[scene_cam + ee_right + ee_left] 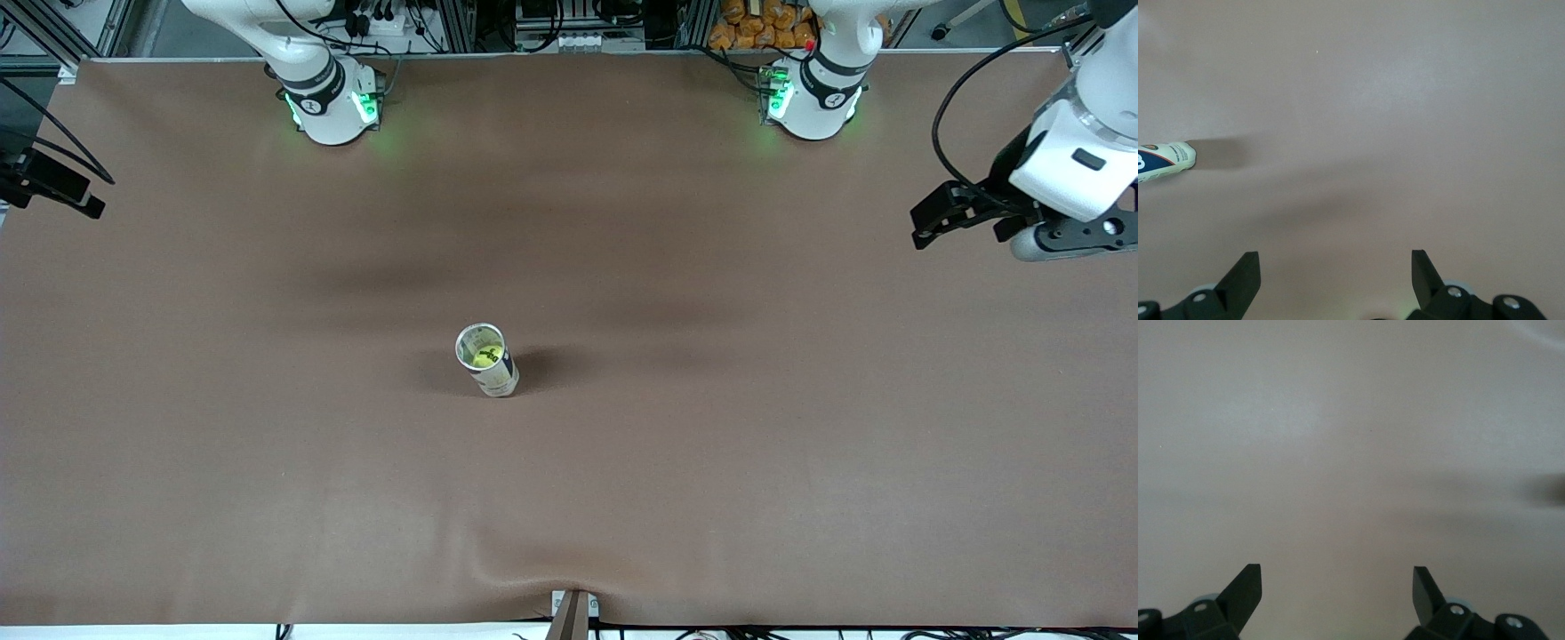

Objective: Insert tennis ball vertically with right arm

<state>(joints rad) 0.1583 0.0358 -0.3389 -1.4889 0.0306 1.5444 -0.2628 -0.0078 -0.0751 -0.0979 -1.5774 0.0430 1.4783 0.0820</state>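
Already seated: tennis ball (484, 357) inside upright can (487, 360); light, fuzzy, grippable across middle. Right gripper (1335, 267) far from can, left gripper (1337, 585) also well apart; both spread wide, empty.

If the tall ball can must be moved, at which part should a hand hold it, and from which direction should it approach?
The ball can stands upright on the table, with the tennis ball already inside and its mouth open. Probably best is to grip its round side wall around mid-height, approaching level from the side, fingers on both sides. Coming from above meets only the thin rim. Both hands are open.

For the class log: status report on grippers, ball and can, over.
Left gripper open, moving. Right gripper open, empty. Tennis ball inside upright can. Nothing obstructing.
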